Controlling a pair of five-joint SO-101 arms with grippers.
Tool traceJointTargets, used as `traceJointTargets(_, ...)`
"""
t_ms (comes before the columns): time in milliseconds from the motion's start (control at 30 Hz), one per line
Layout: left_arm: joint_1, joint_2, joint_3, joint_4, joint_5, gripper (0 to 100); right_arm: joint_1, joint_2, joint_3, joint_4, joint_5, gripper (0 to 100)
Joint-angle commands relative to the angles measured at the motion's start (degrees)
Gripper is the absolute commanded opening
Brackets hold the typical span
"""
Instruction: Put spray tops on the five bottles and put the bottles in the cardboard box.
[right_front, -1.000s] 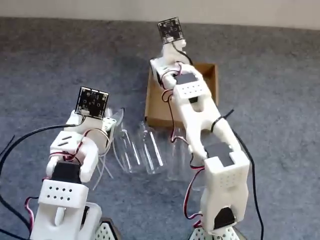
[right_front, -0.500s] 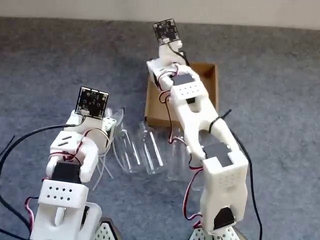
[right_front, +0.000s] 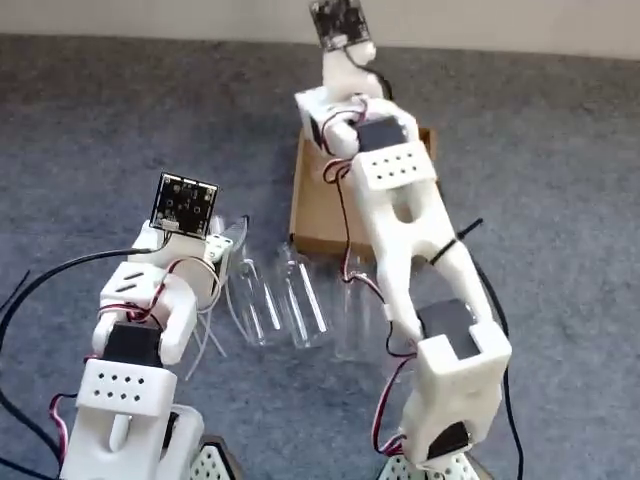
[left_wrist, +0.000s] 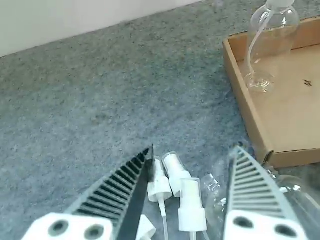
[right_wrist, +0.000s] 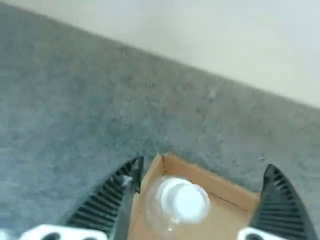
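Bottle (right_wrist: 182, 201), capped, stood in the cardboard box (right_wrist: 216, 176) beneath our open right gripper (right_wrist: 205, 165); our left gripper (left_wrist: 194, 148) gaped over loose spray tops (left_wrist: 192, 210). Lifting straight clear seemed wisest.

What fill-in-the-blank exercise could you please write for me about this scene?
1. A bottle with its spray top on stands upright in the cardboard ____.
2. The right end effector hangs over that bottle with its fingers ____.
3. Loose spray tops lie on the carpet between the fingers of the ____ end effector.

Missing words: box; open; left
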Motion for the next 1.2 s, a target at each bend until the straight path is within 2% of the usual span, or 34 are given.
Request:
traceJointTargets(0,-0.7,0.3,-0.4,-1.7,0.2,22,-0.2,-6.9,-6.1,11.9,0.6,30.4)
traceJointTargets(233,-0.7,0.3,-0.4,-1.7,0.2,22,1.9,-14.2,-8.0,48.0,1.6,30.5)
traceJointTargets(333,-0.7,0.3,-0.4,-1.7,0.2,22,4.0,-17.0,-8.0,55.1,10.5,30.5)
traceJointTargets(500,-0.7,0.3,-0.4,-1.7,0.2,22,4.9,-26.3,1.6,55.0,10.8,30.7)
traceJointTargets(600,-0.7,0.3,-0.4,-1.7,0.2,22,2.8,-32.7,15.5,54.3,12.8,30.7)
traceJointTargets(700,-0.7,0.3,-0.4,-1.7,0.2,22,1.9,-36.9,28.6,51.9,9.7,30.7)
traceJointTargets(867,-0.7,0.3,-0.4,-1.7,0.2,22,4.8,-38.6,43.3,45.2,4.9,30.7)
traceJointTargets(1033,-0.7,0.3,-0.4,-1.6,0.2,22,8.9,-38.6,51.6,38.0,4.8,30.7)
traceJointTargets(1167,-0.7,0.3,-0.4,-1.7,0.2,22,8.5,-38.6,57.9,32.3,4.0,30.7)
